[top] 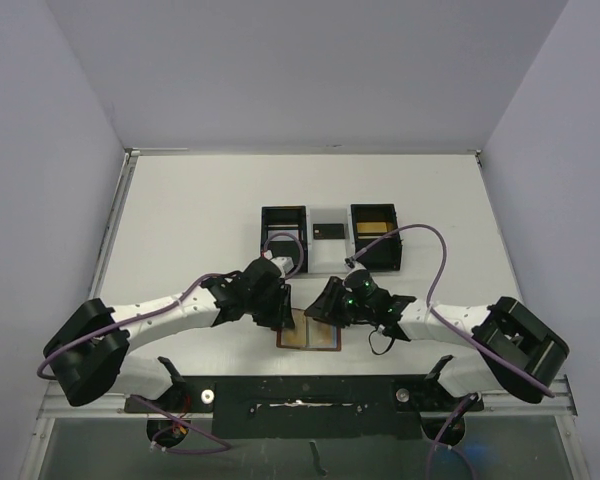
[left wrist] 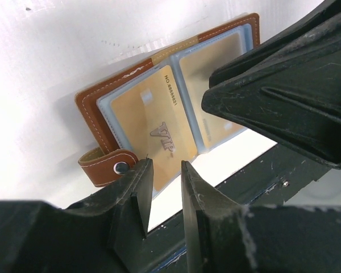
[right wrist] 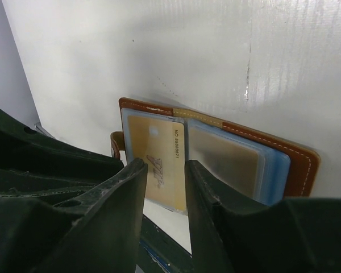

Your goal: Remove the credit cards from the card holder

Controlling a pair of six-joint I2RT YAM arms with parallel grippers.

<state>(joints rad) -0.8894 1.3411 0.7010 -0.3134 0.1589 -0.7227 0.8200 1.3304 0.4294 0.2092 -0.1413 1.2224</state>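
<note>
Left gripper point(left wrist: 165, 166), lower centre, narrowly parted, empty; right gripper point(right wrist: 165, 165) alike; flat gold-tan credit card point(left wrist: 150, 119) in open reddish-brown leather card holder point(left wrist: 91, 106)

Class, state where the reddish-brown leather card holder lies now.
In the top view the reddish-brown leather card holder lies open at the table's near edge, between the left gripper and right gripper.

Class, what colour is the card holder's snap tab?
The snap tab is reddish-brown with pale stitching; best in left wrist view.
</note>
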